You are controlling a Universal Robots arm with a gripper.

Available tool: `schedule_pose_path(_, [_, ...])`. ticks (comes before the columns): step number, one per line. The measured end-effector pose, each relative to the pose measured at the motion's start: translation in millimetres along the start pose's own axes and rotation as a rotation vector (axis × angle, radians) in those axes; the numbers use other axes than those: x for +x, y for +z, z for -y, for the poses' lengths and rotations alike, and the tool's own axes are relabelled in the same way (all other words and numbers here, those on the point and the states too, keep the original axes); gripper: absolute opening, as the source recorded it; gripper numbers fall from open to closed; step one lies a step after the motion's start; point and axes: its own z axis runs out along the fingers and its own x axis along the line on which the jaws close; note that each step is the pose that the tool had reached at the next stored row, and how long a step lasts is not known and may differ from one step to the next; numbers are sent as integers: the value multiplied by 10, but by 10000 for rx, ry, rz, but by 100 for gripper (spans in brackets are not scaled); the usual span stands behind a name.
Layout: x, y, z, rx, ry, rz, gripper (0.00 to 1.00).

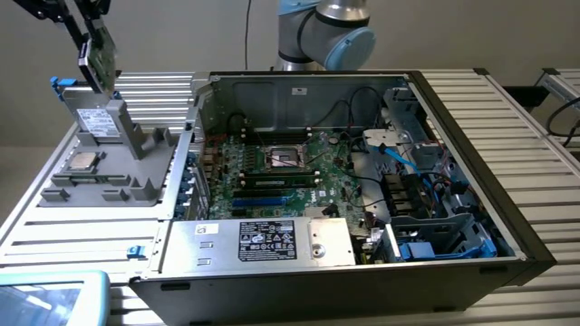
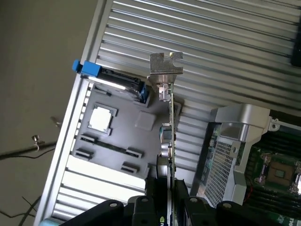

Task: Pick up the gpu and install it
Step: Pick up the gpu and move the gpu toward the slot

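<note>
The gpu (image 1: 98, 58) hangs in the air at the exterior view's upper left, tilted, above the grey parts holder (image 1: 118, 156). My gripper (image 1: 80, 24) is shut on its upper part. In the wrist view the gpu (image 2: 170, 136) appears edge-on, a thin green board with its silver bracket (image 2: 165, 66) at the far end. Black fingers (image 2: 155, 190) of my gripper (image 2: 168, 193) clamp it from both sides. The card is clear of the holder (image 2: 117, 136) and of the open computer case (image 1: 363, 170).
A square CPU (image 1: 81, 161) lies on the grey holder. The open case holds the green motherboard (image 1: 281, 170), cables, a drive cage and a power supply (image 1: 263, 241). The arm's base (image 1: 322, 30) stands behind the case. Blue clips (image 1: 59, 85) sit on the slatted table.
</note>
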Motion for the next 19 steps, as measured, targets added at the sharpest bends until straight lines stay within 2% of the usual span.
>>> schedule_pose_path(7, [0, -9, 0, 20, -877, -67, 27])
schedule_pose_path(19, [0, -10, 0, 2, -2311, -204, 27])
